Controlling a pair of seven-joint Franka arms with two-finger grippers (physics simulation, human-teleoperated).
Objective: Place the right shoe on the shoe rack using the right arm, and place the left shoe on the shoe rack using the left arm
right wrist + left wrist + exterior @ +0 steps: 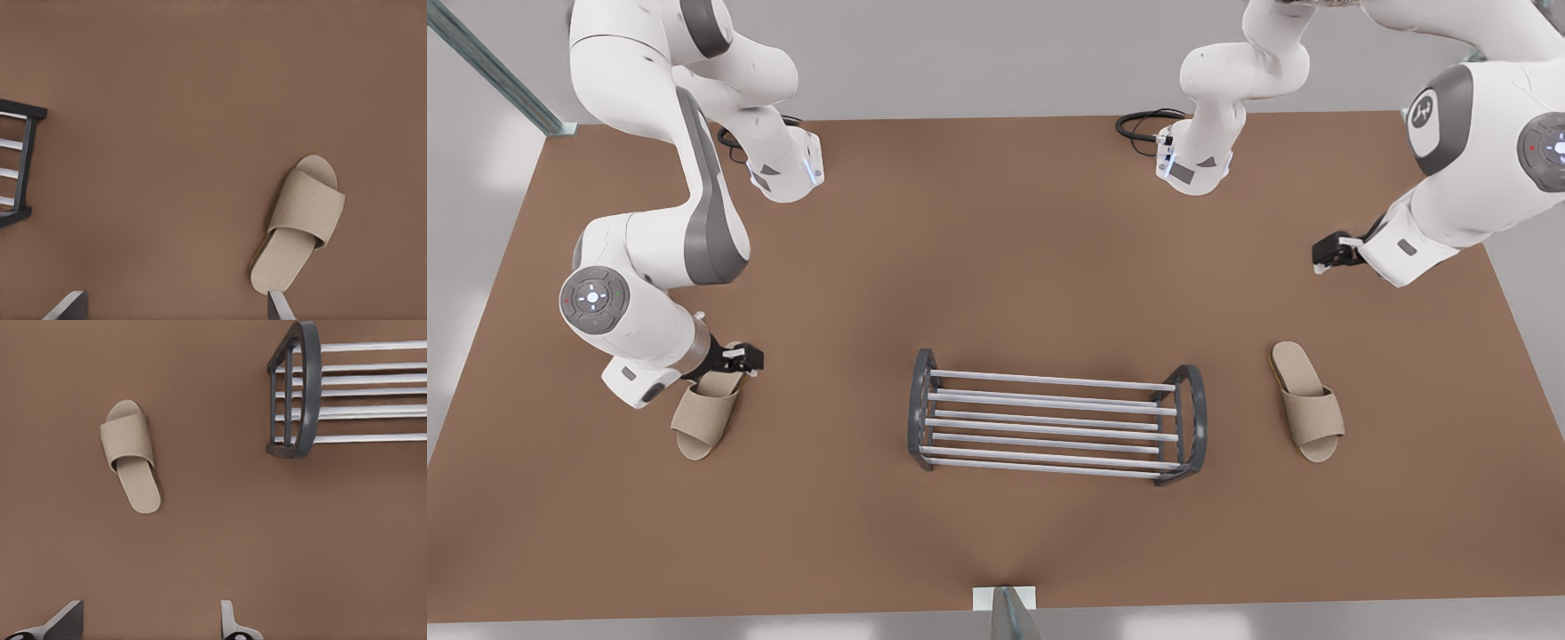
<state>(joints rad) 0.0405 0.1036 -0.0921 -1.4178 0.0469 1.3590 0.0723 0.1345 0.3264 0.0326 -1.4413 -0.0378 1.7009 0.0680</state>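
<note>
Brown table (996,240): flat matte top, carrying three loose items and two arm bases.
- Shoe rack (1056,425): near centre, toward 6 o'clock; bars run 9 to 3.
- Slipper (707,411): at 9 o'clock of the rack, well apart, toe toward 7 o'clock.
- Slipper (1307,401): at 3 o'clock of the rack, toe toward 5 o'clock.
- Arm bases with black cables: along the 12 o'clock edge.

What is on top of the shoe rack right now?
Nothing: the shoe rack bars are bare, table visible between them. The right shoe and left shoe lie beside it. Nothing hides it.
</note>
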